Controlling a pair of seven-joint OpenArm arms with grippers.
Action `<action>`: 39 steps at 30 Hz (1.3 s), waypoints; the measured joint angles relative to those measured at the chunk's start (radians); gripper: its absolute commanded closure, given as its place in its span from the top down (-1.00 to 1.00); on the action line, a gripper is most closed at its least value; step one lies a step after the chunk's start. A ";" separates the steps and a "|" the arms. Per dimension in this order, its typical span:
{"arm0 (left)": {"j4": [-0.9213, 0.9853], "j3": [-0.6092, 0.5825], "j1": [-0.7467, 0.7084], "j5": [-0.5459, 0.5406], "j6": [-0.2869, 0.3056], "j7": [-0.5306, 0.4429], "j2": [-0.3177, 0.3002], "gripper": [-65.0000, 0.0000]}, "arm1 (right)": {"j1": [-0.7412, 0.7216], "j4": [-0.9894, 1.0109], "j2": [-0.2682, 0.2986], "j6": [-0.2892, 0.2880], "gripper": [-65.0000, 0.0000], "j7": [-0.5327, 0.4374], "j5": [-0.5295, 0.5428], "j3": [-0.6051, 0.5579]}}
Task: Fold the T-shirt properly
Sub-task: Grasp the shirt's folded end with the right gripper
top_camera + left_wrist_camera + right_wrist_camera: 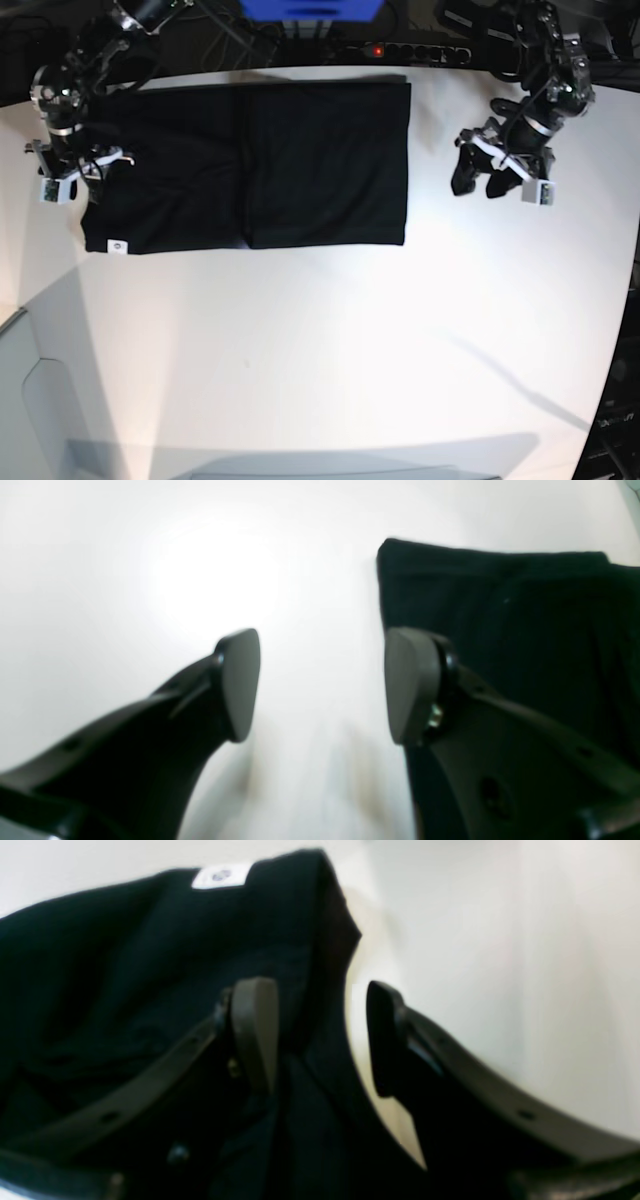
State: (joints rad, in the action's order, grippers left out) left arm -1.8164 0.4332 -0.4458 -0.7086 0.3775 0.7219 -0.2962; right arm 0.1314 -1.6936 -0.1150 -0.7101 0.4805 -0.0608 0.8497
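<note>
Base view shows the T-shirt spread flat on the worktop, plain side up, label at one corner. Left pincer gaping, empty, well apart from the cloth; right pincer parted astride the hem. Best to pinch both layers deep, lift evenly, fold across without dragging.

The right pincer stands with its jaws apart, straddling the edge of the black T-shirt. One finger hangs over the dark cloth, the other over the pale bench. A small white label sits near the shirt's far corner. The picture is soft, so whether either finger touches the fabric is hard to say.
</note>
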 measured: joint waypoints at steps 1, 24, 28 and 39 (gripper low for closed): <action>0.008 0.000 0.000 0.000 0.000 0.000 0.000 0.17 | 0.001 0.019 0.005 0.000 -0.08 0.004 -0.003 0.004; 0.056 -0.001 0.006 0.000 0.001 -0.008 0.000 0.17 | -0.019 0.204 0.048 0.003 -0.73 -0.060 0.037 0.001; 0.101 -0.001 0.006 0.003 0.000 -0.008 0.000 0.17 | -0.019 0.206 0.046 0.003 -1.00 -0.060 0.042 -0.003; 0.121 -0.003 0.013 0.007 0.000 -0.008 0.001 0.17 | -0.003 0.099 0.025 0.000 -1.00 0.008 0.003 -0.040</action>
State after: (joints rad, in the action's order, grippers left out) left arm -1.6951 0.4297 -0.4324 -0.7017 0.3775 0.7143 -0.2951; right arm 0.1287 -1.5948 -0.0898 -0.7097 0.4881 -0.0582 0.8101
